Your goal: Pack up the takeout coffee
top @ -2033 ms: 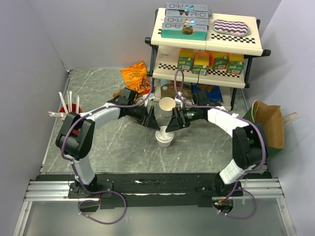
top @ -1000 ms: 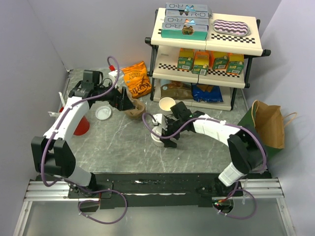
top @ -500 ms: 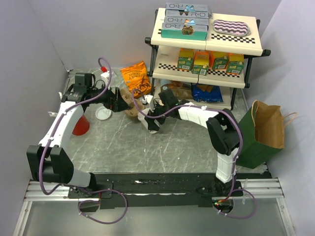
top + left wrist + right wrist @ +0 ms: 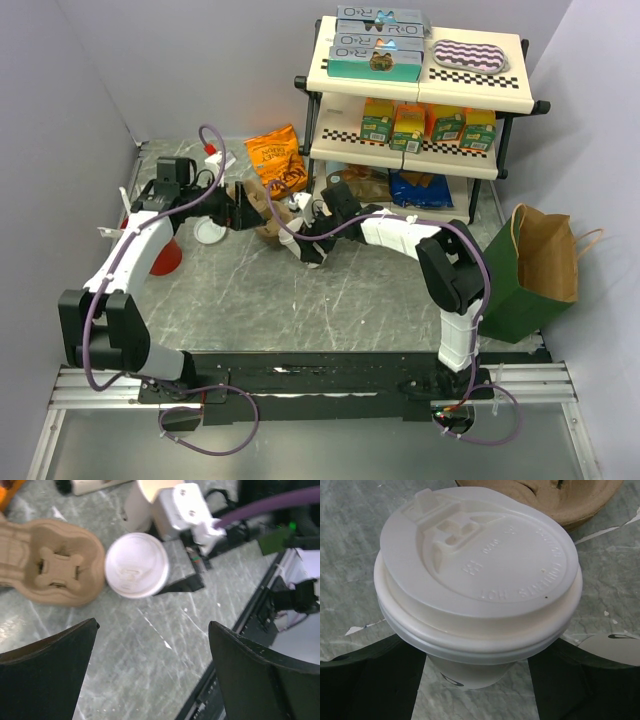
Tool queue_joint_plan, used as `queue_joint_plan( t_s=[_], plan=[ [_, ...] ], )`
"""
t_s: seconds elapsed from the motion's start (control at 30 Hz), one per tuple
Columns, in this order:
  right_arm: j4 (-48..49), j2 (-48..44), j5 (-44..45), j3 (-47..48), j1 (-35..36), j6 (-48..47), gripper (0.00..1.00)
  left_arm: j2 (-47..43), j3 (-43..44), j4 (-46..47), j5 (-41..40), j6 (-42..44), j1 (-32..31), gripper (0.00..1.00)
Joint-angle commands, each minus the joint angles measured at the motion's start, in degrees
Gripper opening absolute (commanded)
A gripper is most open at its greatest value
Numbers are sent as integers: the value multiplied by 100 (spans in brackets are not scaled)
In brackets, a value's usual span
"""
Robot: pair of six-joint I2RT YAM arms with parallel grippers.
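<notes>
Lidded takeout coffee (image 4: pixel 477 575) – likely light, crushable paper (best held gently below the rim) – between the fingers of the right gripper (image 4: pixel 476 667); left gripper (image 4: pixel 152 627) spread, empty

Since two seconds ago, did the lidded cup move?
Yes. The lidded cup went back and left, toward the chip bag, and is now tilted beside the carrier.

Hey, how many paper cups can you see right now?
2. The lidded cup is between the fingers of the right gripper, beside the brown carrier. An open cup with no lid is close beside it. Others may be hidden behind the arms.
</notes>
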Motion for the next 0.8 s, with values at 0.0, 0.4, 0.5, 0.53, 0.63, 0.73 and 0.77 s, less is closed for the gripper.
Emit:
queue_joint_plan(
  t_s=[0.0, 0.4, 0.5, 0.53, 0.63, 0.73, 0.77],
  plan=[
    [254, -30, -121, -54, 40, 165, 74, 226, 61, 419, -369, -173, 12, 99],
    [1124, -469, -560, -712, -118, 736, 58, 341, -413, 823, -150, -428, -5, 99],
    [1370, -523, -666, -757, -189, 877, 57, 419, -466, 928, -150, -437, -49, 100],
    [1492, -523, -693, -801, -197, 886, 57, 463, -449, 955, -150, -454, -58, 99],
    [2020, -549, -816, -862, -180, 904, 56, 595, -431, 1157, -150, -551, -85, 99],
    [2363, -435, -860, -827, -189, 877, 56, 727, -387, 1376, -229, -647, -120, 99],
    [2459, -400, -860, -827, -189, 860, 56, 823, -361, 1447, -290, -735, -137, 99]
  ],
)
